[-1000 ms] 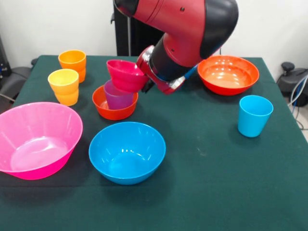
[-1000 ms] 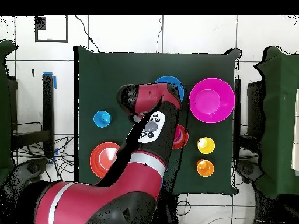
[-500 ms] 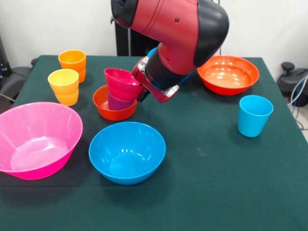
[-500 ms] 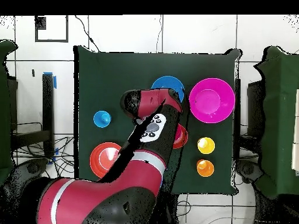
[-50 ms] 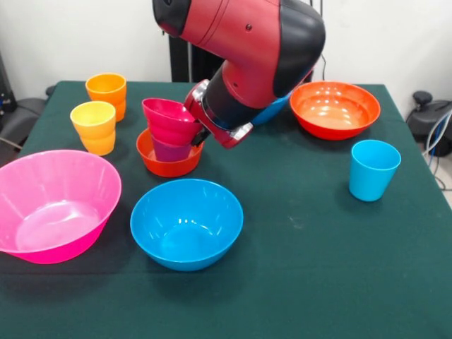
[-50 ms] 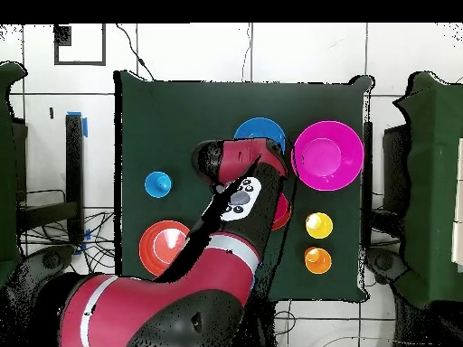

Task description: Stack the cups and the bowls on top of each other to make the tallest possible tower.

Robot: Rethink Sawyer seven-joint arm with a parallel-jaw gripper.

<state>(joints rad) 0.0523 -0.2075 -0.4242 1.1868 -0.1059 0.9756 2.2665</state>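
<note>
The tower stands left of centre in the front view: a small orange-red bowl [image 5: 164, 161] holds the purple cup [image 5: 168, 150], and a small magenta bowl [image 5: 169, 120] rests on that cup, tipped slightly. My gripper [image 5: 195, 129] reaches in from the right and is shut on the magenta bowl's right rim, with most of it hidden behind the bowl and wrist. In the overhead view the arm covers the tower, leaving only slivers of the magenta bowl and the orange-red bowl [image 6: 284, 213]. Loose cups are the yellow cup [image 5: 93, 126], the orange cup [image 5: 106, 94] and the light blue cup [image 5: 373, 169].
A blue bowl [image 5: 186, 222] sits in front of the tower, and the big pink bowl [image 5: 53, 205] is at the near left. The wide orange bowl [image 5: 334, 108] is at the far right, with another blue bowl [image 5: 272, 110] partly hidden behind the arm.
The arm has moved left and down with the magenta bowl. The bowl hung tilted above the purple cup and now rests on it.
</note>
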